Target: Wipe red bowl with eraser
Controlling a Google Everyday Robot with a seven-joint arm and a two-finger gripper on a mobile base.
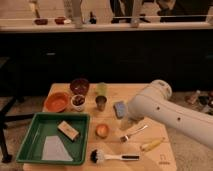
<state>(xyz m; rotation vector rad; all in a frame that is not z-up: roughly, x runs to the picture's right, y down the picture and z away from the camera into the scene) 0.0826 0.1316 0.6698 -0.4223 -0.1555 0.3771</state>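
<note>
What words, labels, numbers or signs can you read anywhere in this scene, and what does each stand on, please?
None can be read.
Small dark mark on the table, at its near right corner: too blurred to read.
No lettering shows on the white arm, whose hand hangs over the table beside the blue-grey block.

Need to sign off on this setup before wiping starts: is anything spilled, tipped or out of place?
Nothing stands out: no spill, nothing tipped. The eraser lies diagonally in the green tray, apart from the red bowl, which sits upright. The gripper hangs beside the blue-grey block, mostly hidden by the arm.
</note>
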